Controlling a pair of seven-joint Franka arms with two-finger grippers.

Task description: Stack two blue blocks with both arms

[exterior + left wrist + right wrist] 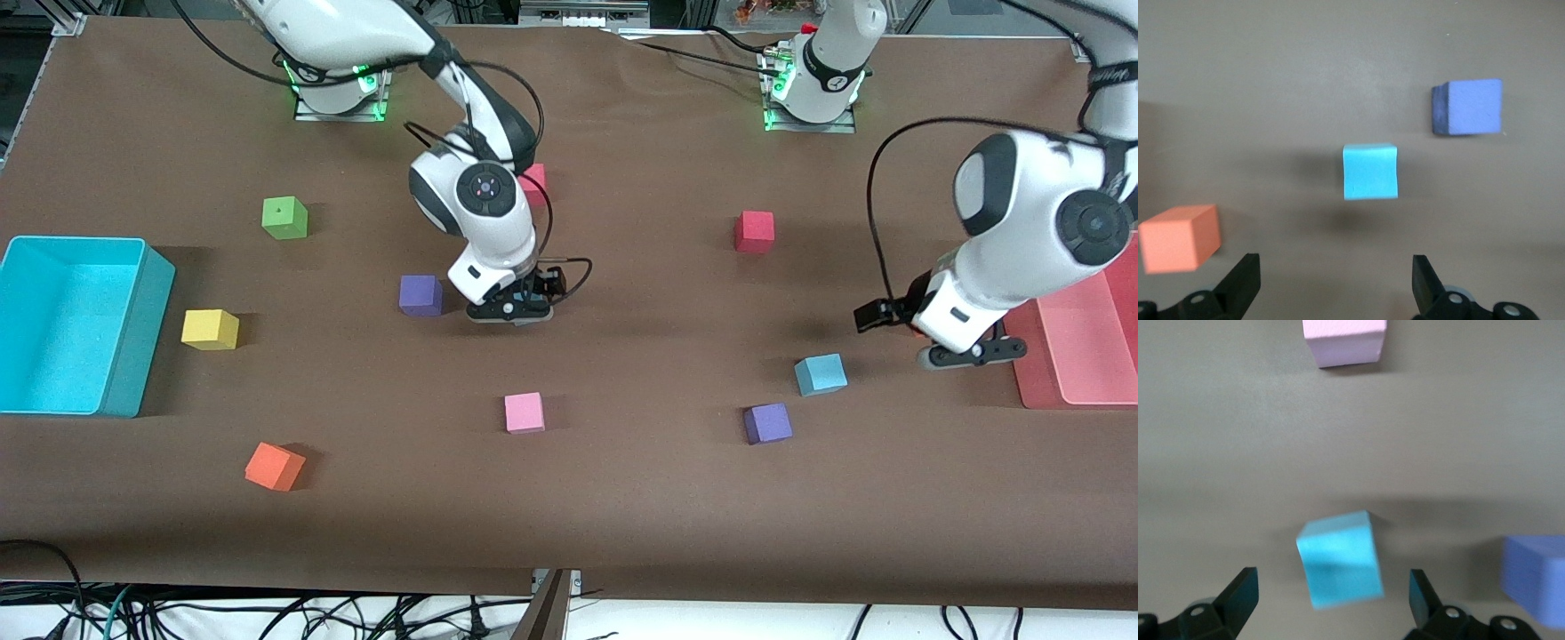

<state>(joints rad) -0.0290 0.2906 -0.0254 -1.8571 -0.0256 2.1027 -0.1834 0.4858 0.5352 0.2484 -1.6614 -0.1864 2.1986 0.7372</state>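
Note:
One sky-blue block (820, 373) lies on the brown table toward the left arm's end, beside a purple cube (767, 423). It also shows in the left wrist view (1369, 171), ahead of my left gripper (1336, 283). The left gripper (965, 354) is open and empty, well above the table beside that block. The second sky-blue block (1340, 563) lies turned at an angle on the table below the spread fingers of my right gripper (1331, 600). In the front view the right gripper (514, 311) is over mid-table and hides this block.
A large cyan bin (133, 338) stands at the right arm's end and a pink tray (1080, 356) at the left arm's end. Green (284, 218), yellow (210, 329), orange (274, 466), pink (524, 412), purple (420, 295) and red (754, 231) cubes are scattered. An orange cube (1179, 238) lies by the left gripper.

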